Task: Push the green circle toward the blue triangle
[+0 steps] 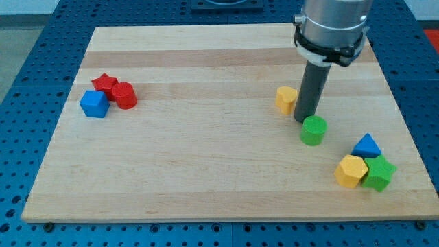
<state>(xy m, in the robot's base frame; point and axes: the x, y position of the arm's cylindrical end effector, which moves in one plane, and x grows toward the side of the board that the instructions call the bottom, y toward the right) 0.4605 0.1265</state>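
Nearest the camera, a yellow hexagon (350,171) and green star (379,173) sit below the blue triangle (367,146). Left to right across the pale wooden surface (206,158): blue cube (94,104), red star (105,84), red cylinder (124,95), yellow block (287,99). No gripper exists; my tip (304,120) touches the glossy green circle (314,130) at eleven o'clock. Pushing toward four o'clock, through centre, likely works best.

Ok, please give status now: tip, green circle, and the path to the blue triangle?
My tip just above-left of green circle, about touching. Blue triangle to its lower right. Path between clear.
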